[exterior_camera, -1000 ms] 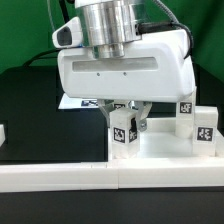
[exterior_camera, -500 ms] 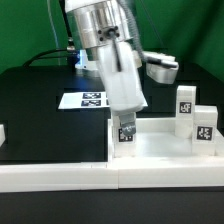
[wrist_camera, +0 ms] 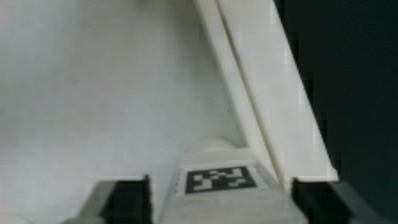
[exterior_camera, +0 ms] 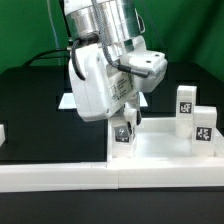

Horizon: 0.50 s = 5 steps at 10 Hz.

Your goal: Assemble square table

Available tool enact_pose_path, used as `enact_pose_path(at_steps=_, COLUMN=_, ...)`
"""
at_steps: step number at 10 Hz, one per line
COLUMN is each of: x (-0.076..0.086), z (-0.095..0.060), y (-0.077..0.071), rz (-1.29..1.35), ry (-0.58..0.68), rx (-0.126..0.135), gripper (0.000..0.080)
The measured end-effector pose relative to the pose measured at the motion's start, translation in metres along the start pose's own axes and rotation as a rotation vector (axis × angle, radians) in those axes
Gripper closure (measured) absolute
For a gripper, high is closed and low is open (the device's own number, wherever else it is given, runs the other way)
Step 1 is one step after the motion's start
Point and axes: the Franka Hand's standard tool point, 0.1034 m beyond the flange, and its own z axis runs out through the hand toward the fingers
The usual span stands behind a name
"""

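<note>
Three tagged white legs [exterior_camera: 124, 132], one square tabletop [exterior_camera: 160, 150], one end effector [exterior_camera: 124, 118]

White leg [exterior_camera: 123, 131], black-white tag [wrist_camera: 219, 179]

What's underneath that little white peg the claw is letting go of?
The leg stands over the square tabletop, beside its raised rim. The leg itself hides its lower end, so any corner socket or contact there cannot be seen.

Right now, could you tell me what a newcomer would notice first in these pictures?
The big silver-and-white arm fills the middle of the exterior view, its claw opening around a tagged white leg above the square tabletop. Two more tagged legs stand at the exterior view's right.
</note>
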Motion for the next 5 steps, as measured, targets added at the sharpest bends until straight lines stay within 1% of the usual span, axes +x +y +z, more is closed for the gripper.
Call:
enact_pose_path(at_steps=1, x=0.0, z=0.0, y=0.0, rz=-0.004, ry=0.0, rx=0.0, gripper=0.0293)
enact_pose_path(at_steps=2, x=-0.001, z=0.0, y=0.0, rz=-0.005, ry=0.0, rx=0.0, gripper=0.0181)
enact_pose_path(at_steps=3, x=-0.007, z=-0.005, y=0.001, rz=-0.019, ry=-0.006, rx=-0.004, gripper=0.0159)
enact_pose_path(at_steps=4, x=-0.012, z=-0.015, y=0.0, rz=-0.043, ry=-0.015, rx=0.006, gripper=0.0159)
enact_pose_path(at_steps=5, x=-0.019, z=-0.036, y=-0.005, rz=-0.084, ry=-0.03, rx=0.023, gripper=0.0151)
